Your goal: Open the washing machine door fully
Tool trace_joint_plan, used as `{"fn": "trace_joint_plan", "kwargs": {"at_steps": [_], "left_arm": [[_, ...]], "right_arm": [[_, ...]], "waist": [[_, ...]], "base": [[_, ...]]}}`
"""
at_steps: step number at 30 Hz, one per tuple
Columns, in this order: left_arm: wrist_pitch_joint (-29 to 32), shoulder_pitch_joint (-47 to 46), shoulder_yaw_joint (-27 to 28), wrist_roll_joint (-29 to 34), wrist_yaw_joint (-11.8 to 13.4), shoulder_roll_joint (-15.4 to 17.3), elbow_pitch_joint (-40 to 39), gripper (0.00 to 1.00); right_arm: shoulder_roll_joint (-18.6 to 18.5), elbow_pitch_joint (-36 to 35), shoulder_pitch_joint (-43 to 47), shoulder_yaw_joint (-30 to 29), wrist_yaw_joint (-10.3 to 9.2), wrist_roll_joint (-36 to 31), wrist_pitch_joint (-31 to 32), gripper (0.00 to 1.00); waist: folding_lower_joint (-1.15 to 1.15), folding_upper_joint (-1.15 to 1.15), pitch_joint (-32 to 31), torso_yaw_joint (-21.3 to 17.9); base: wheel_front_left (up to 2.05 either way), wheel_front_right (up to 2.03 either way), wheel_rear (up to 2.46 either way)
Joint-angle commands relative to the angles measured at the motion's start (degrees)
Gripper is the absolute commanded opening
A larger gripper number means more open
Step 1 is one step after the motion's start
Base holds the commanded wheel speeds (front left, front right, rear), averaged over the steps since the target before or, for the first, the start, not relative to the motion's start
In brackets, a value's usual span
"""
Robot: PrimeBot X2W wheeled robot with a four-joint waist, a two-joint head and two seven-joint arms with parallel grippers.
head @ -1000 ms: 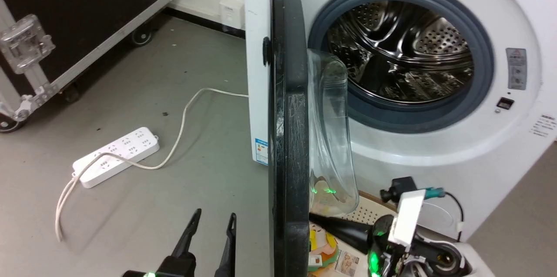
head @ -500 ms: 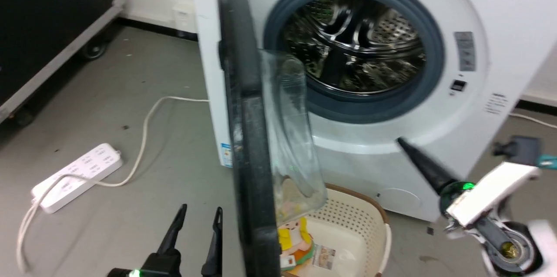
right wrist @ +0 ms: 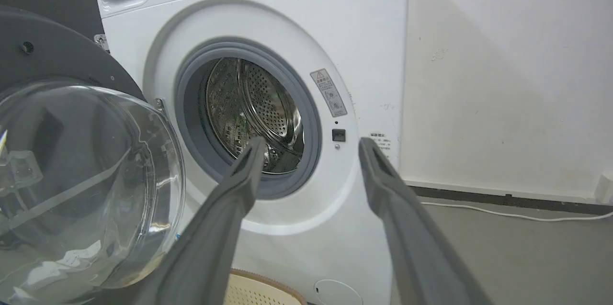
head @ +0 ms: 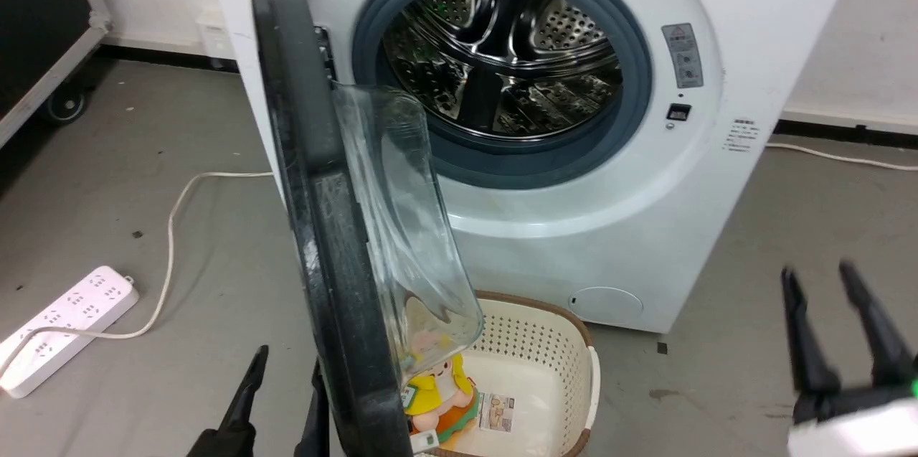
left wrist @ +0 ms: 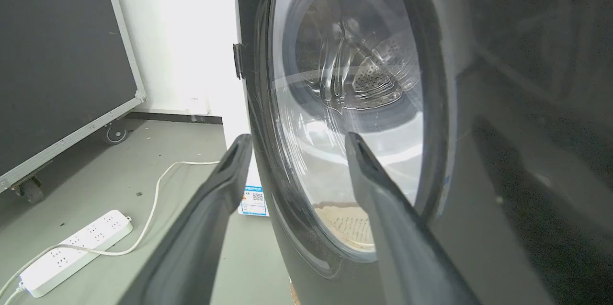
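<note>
The washing machine door (head: 315, 227) is glossy black plastic, scuffed, with a clear glass bowl (head: 401, 227). The drum (head: 502, 48) is shiny perforated metal, its ring (head: 637, 84) matt grey rubber.

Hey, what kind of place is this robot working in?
Likely a lab or workshop with a laundry test corner, not a home: a white washing machine stands on a bare grey floor, a wheeled black equipment case sits nearby, and a power strip lies loose.

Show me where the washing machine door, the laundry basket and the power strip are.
washing machine door (head: 323, 242): head view, on its black outer rim.
laundry basket (head: 527, 331): head view, on its perforated wall.
power strip (head: 68, 310): head view, on its top face.
</note>
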Motion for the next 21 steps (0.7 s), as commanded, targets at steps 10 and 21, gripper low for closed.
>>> {"fn": "trace_joint_plan", "kwargs": {"at_steps": [10,21], "left_arm": [[-0.30,2.06,1.15,-1.57,-3.72,0.40,-0.95,1.00],[-0.30,2.08,1.95,-2.37,-4.97,-0.14,-1.15,1.00]], "right_arm": [[10.56,-0.43,13.18,-3.66,0.06,-11.99,-3.79,1.00],[11.90,-2.06,14.03,-4.23,0.06,-13.03,-3.88,1.00]], "waist": [[0.00,0.00,0.76,-1.60],[0.00,0.00,1.26,-1.40]], "base": [[0.00,0.00,0.00],[0.00,0.00,0.00]]}}
